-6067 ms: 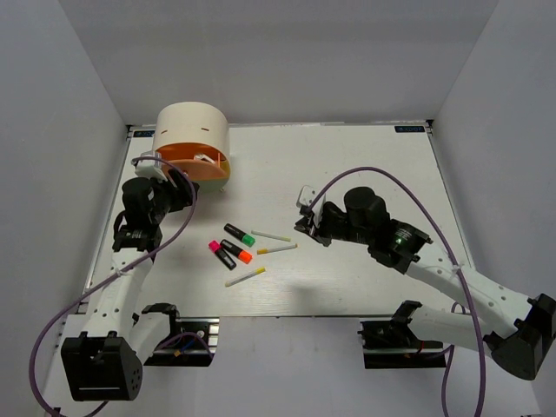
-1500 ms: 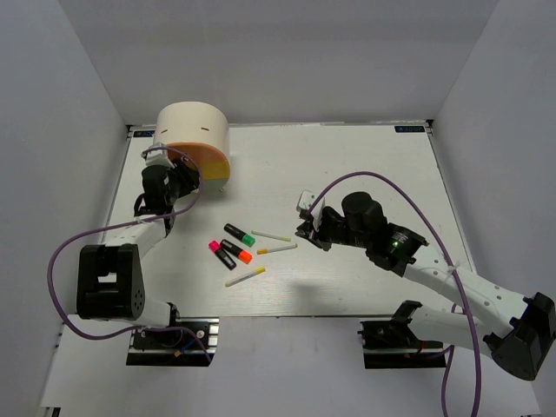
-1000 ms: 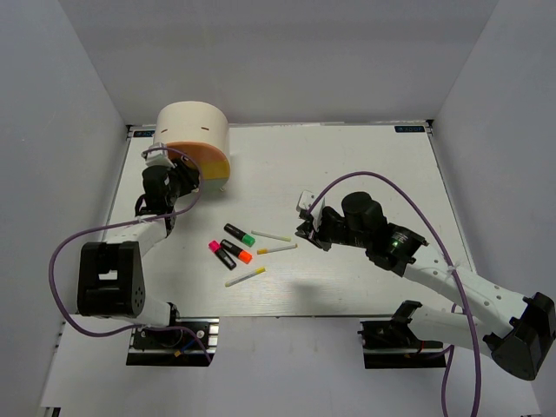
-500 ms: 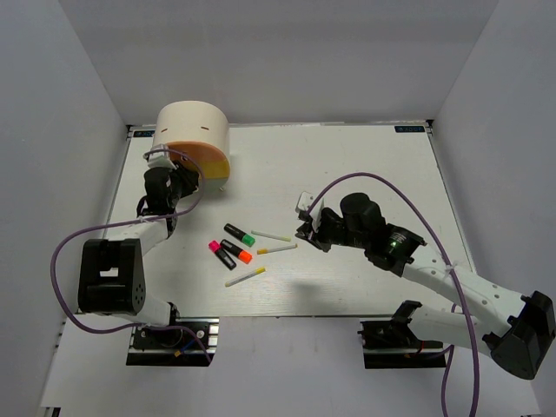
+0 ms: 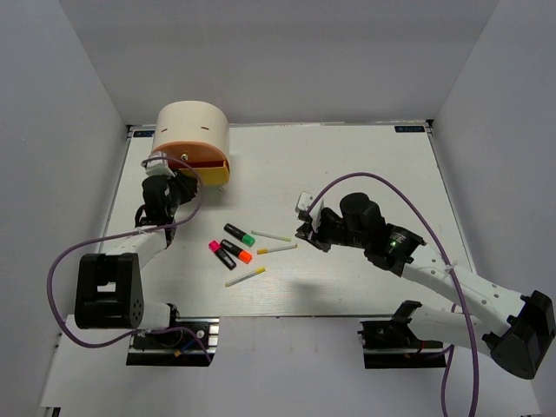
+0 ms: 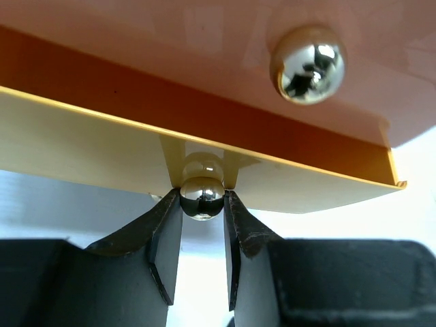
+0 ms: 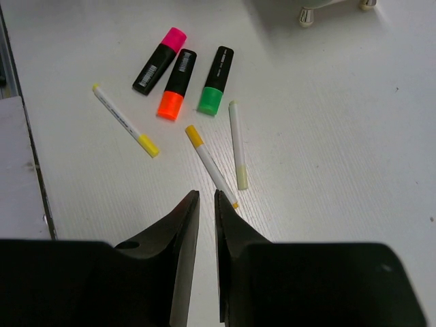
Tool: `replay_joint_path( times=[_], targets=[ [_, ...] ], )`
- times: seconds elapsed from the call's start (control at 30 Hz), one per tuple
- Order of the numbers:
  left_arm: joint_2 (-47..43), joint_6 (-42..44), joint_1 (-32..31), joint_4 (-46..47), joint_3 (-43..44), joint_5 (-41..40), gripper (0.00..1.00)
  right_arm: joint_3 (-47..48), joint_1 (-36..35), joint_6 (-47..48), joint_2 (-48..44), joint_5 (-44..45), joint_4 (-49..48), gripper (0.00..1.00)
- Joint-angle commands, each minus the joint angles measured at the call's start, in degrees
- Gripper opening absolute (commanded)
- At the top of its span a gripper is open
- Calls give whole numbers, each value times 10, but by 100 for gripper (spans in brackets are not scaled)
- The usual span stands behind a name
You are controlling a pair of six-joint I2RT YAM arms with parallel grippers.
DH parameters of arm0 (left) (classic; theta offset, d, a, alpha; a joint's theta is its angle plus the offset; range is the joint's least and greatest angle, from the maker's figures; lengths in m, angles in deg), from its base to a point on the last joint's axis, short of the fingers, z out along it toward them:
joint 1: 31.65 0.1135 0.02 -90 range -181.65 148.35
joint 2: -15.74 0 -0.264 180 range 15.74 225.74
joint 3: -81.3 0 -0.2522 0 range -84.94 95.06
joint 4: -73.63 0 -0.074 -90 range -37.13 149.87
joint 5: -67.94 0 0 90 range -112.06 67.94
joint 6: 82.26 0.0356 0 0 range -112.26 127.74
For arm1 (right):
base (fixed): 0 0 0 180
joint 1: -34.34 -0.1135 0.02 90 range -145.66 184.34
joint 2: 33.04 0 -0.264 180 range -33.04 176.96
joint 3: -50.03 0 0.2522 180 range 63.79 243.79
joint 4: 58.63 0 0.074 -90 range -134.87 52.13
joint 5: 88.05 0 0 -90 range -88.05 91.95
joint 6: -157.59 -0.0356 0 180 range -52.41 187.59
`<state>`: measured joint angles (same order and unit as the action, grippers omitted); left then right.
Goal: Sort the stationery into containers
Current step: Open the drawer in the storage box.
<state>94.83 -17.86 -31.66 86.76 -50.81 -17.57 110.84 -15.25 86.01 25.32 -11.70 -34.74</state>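
Pinching a small chrome knob (image 6: pixel 201 195), the left gripper (image 6: pixel 202 204) is clenched with both pads on the ball, at the yellow drawer (image 6: pixel 82 150) low on the face of the cream drum organiser (image 5: pixel 193 130); a second chrome knob (image 6: pixel 308 65) sits above on the orange front. Right gripper (image 7: pixel 204 194): jaws parted only by a narrow gap, gripping nothing, hanging over the loose stationery. Stationery still on the table (image 5: pixel 365 156), well apart from the organiser: pink highlighter (image 7: pixel 159 60), orange highlighter (image 7: pixel 176 85) and green highlighter (image 7: pixel 216 80) side by side; three thin white-and-yellow sticks (image 7: pixel 238 144) scattered just beside them; some already in the organiser's upper drawer. Risks, as judged: the knob is round and polished, so a pull off the drawer's axis may let it slip out of the pads; the organiser looks light and may slide or tilt toward the arm instead of yielding its drawer; the sticks lie flat and may roll away from a pinch. Surface: white, matte, faintly scuffed. Room: plain pale grey walls on three sides; even light, soft shadows.
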Motion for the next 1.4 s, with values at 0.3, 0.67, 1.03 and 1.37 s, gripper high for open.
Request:
replay_joint_path(
  times=[0.3, 0.67, 1.03, 1.37],
  targets=[
    [-108, -3, -6, -23, -48, -12, 12, 2, -1, -2, -10, -4, -20, 21],
    [-131, -8, -6, -45, -64, -12, 20, 2, -3, -1, -3, -6, -19, 22],
    [-165, -14, -6, -91, -52, -12, 79, 4, -3, 0, 5, -9, -15, 32],
    [-290, -58, -11, -286, -36, 18, 80, 23, -4, 19, 55, -30, 11, 19]
  ],
)
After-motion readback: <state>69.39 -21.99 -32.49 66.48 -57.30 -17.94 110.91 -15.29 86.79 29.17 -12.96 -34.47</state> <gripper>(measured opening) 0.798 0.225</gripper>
